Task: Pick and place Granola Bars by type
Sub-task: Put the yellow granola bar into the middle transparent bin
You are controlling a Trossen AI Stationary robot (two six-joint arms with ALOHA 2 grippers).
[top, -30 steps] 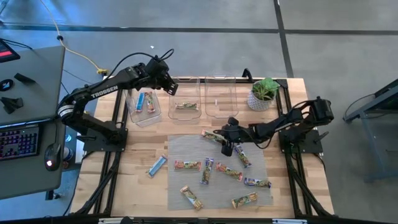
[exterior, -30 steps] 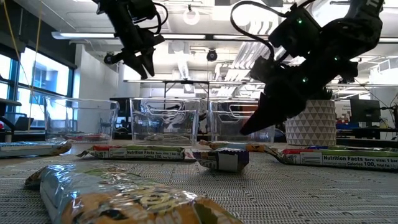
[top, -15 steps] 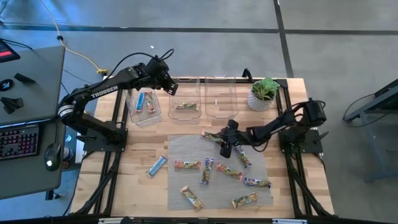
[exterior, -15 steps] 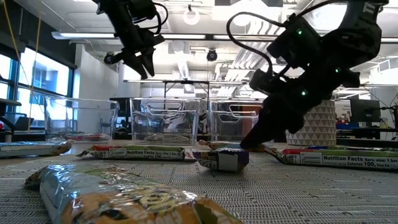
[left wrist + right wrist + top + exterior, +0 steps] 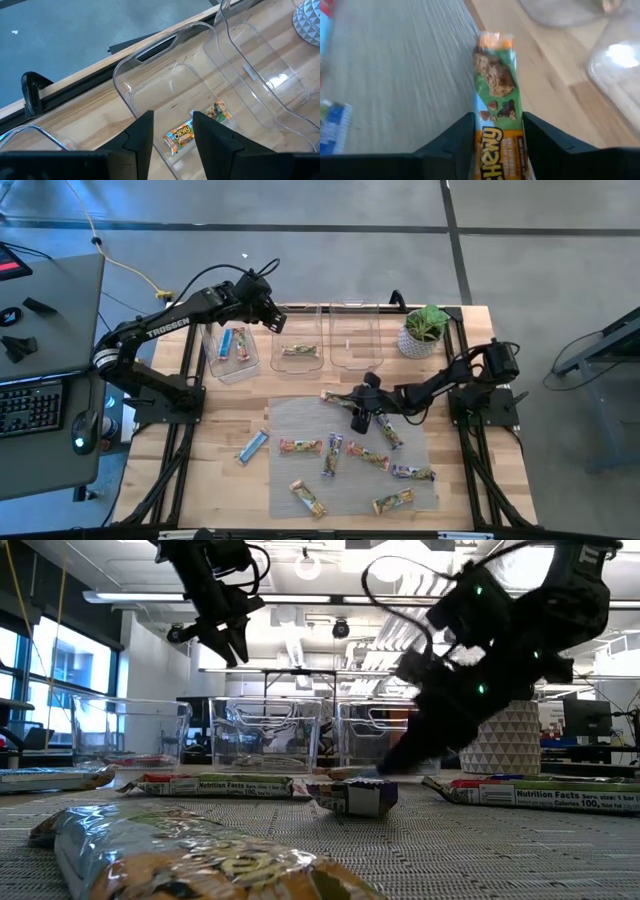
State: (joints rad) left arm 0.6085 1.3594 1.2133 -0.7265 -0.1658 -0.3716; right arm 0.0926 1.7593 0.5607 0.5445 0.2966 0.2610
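Observation:
Several granola bars lie scattered on the grey mat (image 5: pixel 300 425), and a blue one (image 5: pixel 252 445) lies on the wood to its left. My right gripper (image 5: pixel 497 122) is down at the mat's far edge, shut on a green-orange bar (image 5: pixel 338 397). My left gripper (image 5: pixel 172 117) hangs open and empty above the middle clear bin (image 5: pixel 298 330). That bin holds a green-orange bar (image 5: pixel 179 136). The left bin (image 5: pixel 215 352) holds a blue bar (image 5: pixel 234 343). My right gripper has the green-orange bar's two long edges (image 5: pixel 482 135) between its two fingers, one on each side. The fingers slant down from the table's right side and lie along the bar. The bar lies flat on the mat, its far end (image 5: pixel 492 42) sticking out past the fingertips.
A third clear bin (image 5: pixel 355 355) stands right of the middle one. A potted plant (image 5: pixel 422 332) sits at the far right corner. A purple bar (image 5: pixel 352 796) and other bars lie close by my right gripper (image 5: pixel 385 768) on the mat.
My right gripper has sunk a little toward the mat, down over the green-orange bar at the mat's far edge.

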